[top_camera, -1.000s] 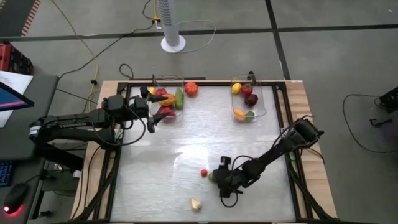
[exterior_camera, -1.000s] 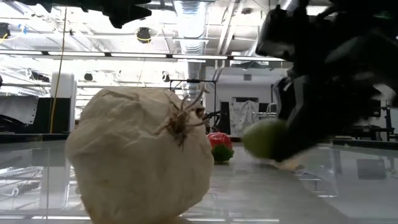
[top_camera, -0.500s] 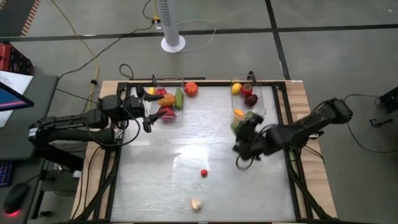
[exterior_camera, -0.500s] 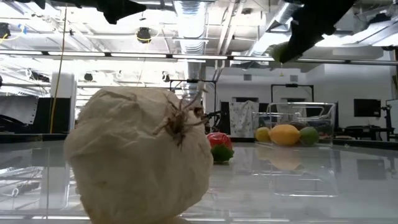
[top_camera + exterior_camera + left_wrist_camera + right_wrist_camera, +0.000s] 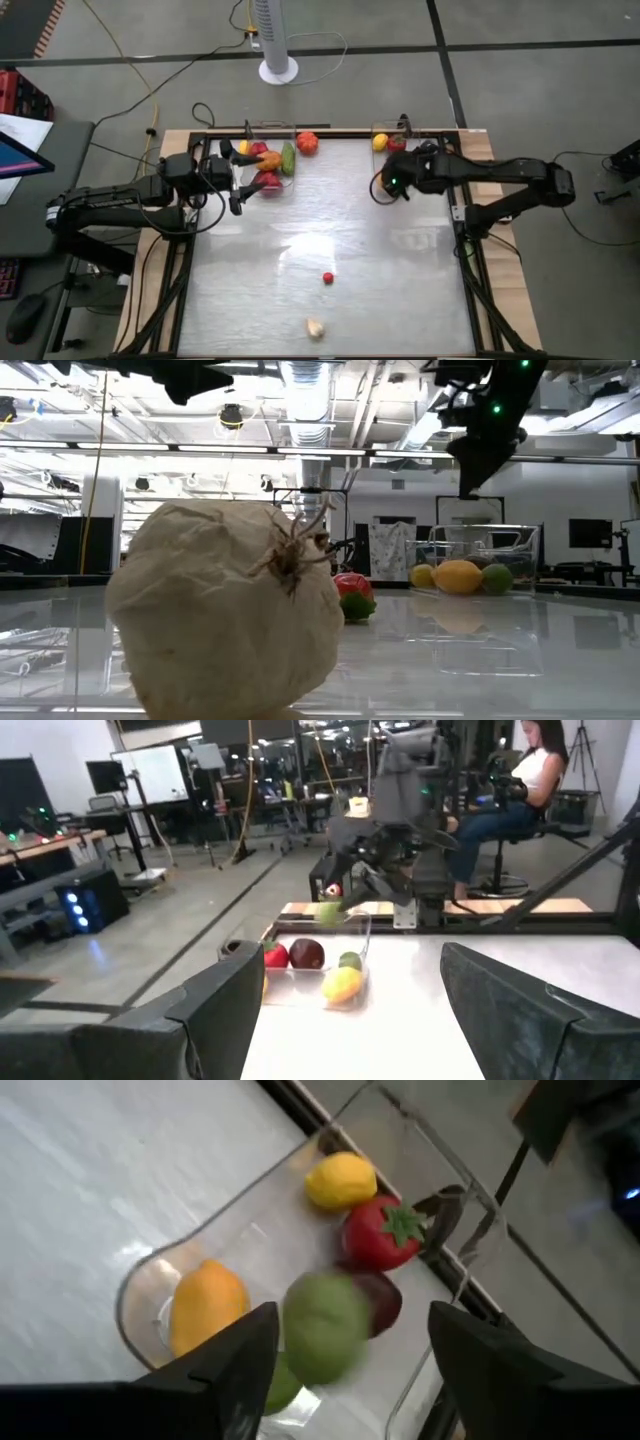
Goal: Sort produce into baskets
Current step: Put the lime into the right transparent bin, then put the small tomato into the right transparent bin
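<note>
My right gripper (image 5: 386, 187) hangs open above the near end of the right clear basket (image 5: 418, 172). A green fruit (image 5: 322, 1328) is in the air between and below its fingers, touching neither; it also shows in the left wrist view (image 5: 328, 913) just above the basket. A lemon (image 5: 341, 1180), a red tomato (image 5: 381, 1236), a dark maroon piece and an orange piece (image 5: 207, 1306) lie in that basket. My left gripper (image 5: 237, 190) is open and empty beside the left basket (image 5: 270, 166), which holds several pieces.
An orange-red tomato (image 5: 307, 142) lies on the table by the left basket's right side. A small red piece (image 5: 327, 278) lies mid-table and a pale garlic (image 5: 315, 327) near the front edge; the garlic fills the low view (image 5: 225, 625).
My right gripper has carried the green fruit up from the near middle of the table toward the far right, to above the right basket, and has let it go. The fruit is now free of the fingers, over the basket.
</note>
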{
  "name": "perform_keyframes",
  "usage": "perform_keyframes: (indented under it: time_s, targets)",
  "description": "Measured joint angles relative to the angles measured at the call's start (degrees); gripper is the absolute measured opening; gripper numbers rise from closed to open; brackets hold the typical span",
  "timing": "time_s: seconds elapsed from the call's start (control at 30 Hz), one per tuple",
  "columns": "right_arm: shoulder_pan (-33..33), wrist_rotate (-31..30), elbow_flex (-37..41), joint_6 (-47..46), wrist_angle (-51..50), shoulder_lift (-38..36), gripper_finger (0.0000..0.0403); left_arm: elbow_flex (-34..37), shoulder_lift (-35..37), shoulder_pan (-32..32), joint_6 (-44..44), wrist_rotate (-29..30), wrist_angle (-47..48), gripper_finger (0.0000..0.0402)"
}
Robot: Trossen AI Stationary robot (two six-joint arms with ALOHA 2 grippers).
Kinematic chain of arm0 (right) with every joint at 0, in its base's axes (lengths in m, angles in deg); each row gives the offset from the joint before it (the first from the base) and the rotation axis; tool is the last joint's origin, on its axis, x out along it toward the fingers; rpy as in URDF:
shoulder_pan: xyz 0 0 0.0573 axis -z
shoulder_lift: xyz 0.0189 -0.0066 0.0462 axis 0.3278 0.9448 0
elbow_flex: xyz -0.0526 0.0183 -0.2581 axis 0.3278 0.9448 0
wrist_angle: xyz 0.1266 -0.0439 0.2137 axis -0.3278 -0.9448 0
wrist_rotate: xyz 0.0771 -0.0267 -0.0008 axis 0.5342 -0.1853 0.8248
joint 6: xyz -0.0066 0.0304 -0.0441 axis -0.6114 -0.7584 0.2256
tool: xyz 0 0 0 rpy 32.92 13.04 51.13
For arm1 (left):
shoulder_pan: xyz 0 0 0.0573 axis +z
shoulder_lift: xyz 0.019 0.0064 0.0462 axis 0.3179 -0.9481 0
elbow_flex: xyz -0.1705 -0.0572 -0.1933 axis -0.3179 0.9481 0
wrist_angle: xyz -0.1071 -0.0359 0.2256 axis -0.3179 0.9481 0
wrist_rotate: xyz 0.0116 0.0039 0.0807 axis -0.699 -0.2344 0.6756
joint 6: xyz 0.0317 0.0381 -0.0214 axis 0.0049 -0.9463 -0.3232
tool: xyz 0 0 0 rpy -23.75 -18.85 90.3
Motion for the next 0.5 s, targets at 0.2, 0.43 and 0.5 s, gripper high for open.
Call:
perform_keyframes:
  time_s: [0.2, 0.43, 0.5]
  targets:
    - [0.6, 5.6, 0.0, 1.4, 1.2, 0.0, 0.0336, 0.0, 0.0, 0.0, 0.5, 0.0, 1.3, 0.0290]
    - [-16.4, 13.7, 0.0, 3.0, 21.1, 1.6, 0.0355, 0.0, 0.0, 0.0, 0.3, 0.0, 2.8, 0.0290]
    - [-21.9, 13.9, 0.0, 3.8, 28.0, 3.9, 0.0353, 0.0, 0.0, 0.0, 0.3, 0.0, 3.1, 0.0290]
